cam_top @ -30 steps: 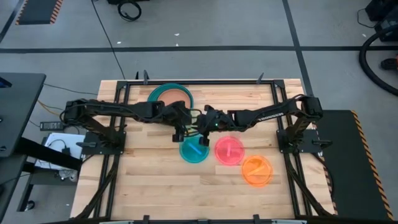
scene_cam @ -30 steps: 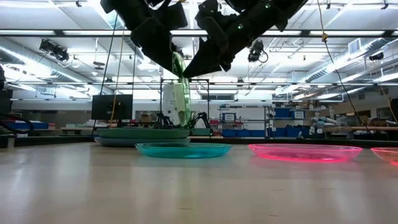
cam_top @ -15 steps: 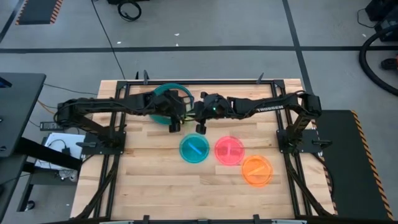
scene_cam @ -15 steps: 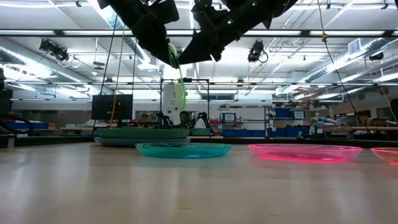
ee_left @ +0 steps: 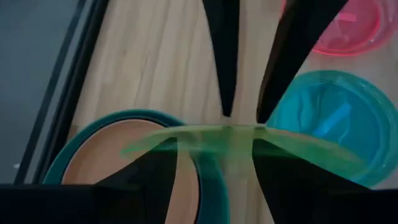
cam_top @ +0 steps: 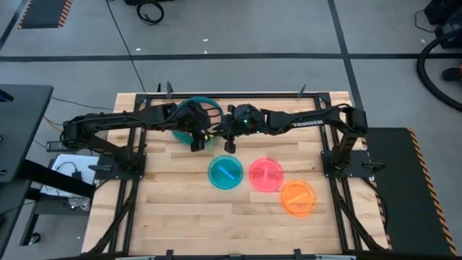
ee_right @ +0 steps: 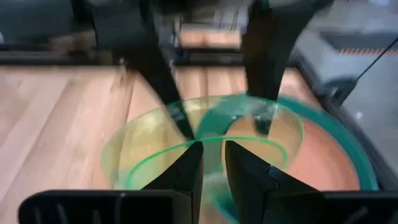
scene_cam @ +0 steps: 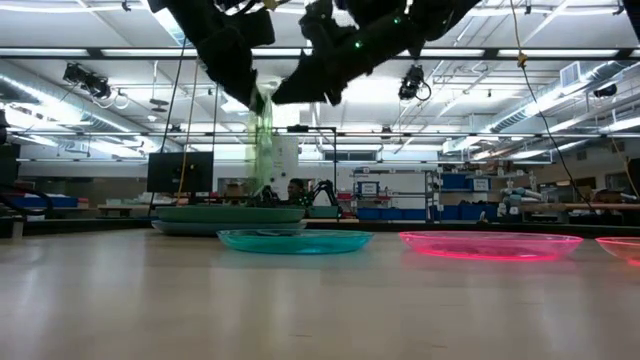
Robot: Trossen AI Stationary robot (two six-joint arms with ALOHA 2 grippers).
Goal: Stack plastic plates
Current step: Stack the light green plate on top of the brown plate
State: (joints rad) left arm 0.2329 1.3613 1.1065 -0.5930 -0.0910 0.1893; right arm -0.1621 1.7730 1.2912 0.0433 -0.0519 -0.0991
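Grippers meet over the table's far side, the right one pinching the translucent green plate (scene_cam: 261, 140), which hangs on edge between them, clear of the wood. Right gripper (ee_right: 212, 163) grips its rim; left gripper (ee_left: 242, 117) is open. Just below them lies the tan-brown plate (ee_left: 124, 152) inside the dark teal plate (cam_top: 204, 102). Nearer the camera from them rest teal plate (cam_top: 225, 173), pink plate (cam_top: 266, 174) and orange plate (cam_top: 298, 197).

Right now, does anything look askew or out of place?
Yes: the green plate hangs on edge in the air above the teal stack, pinched by the right gripper instead of lying flat.
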